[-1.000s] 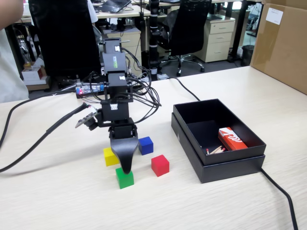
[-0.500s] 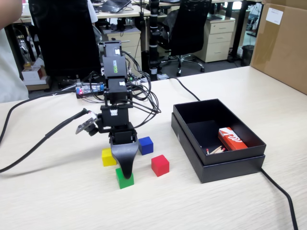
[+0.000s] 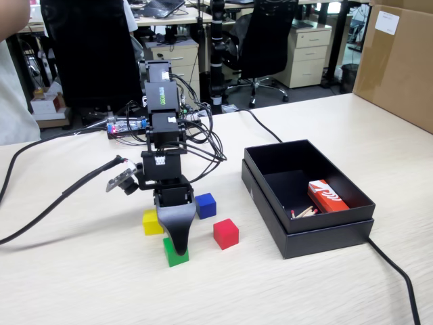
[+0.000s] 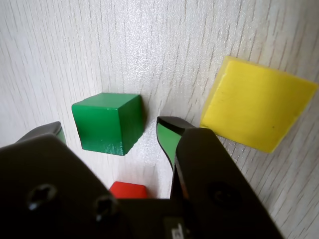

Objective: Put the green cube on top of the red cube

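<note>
Hand [image 4: 109,130] hangs with jaws apart, straddling the small matte green cube [image 4: 106,122] on the pale wood bench [image 4: 149,45]. I judge I'm at the grasp: lower, clamp, then carry it to the plain red cube [image 3: 226,233] nearby.

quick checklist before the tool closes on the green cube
1. Tool open: ok, its two green-lined fingertips stand apart in the wrist view.
2. Green cube between the tips: ok, it sits in the gap, with space on each side.
3. Tool low enough: cannot tell; in the fixed view the black finger overlaps the cube, but contact with the table is not clear.
4. Yellow cube out of the way: ok, it lies outside the gap, though right up against the nearer fingertip.
5. Red cube free on top: ok, nothing rests on it.
6. Blue cube clear of the route: ok, it sits behind the red cube.
</note>
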You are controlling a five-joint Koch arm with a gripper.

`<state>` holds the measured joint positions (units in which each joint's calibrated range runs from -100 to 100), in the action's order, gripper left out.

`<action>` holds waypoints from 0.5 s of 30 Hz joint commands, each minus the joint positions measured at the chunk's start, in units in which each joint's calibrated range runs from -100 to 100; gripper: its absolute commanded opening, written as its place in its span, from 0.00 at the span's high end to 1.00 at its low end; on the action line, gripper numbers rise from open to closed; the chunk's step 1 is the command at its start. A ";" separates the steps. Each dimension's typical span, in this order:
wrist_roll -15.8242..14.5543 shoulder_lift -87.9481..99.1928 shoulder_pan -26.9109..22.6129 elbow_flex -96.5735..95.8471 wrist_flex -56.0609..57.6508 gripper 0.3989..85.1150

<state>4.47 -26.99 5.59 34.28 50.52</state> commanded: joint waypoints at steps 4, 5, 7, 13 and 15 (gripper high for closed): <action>0.73 0.08 0.00 3.98 -2.10 0.67; 0.73 0.08 0.00 4.07 -2.10 0.67; 0.78 0.08 -0.05 4.16 -2.10 0.70; 0.44 -0.49 -0.10 4.98 -2.19 0.93; 0.05 -0.15 -0.24 6.07 -2.19 0.99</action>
<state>4.57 -27.64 5.54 35.55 50.29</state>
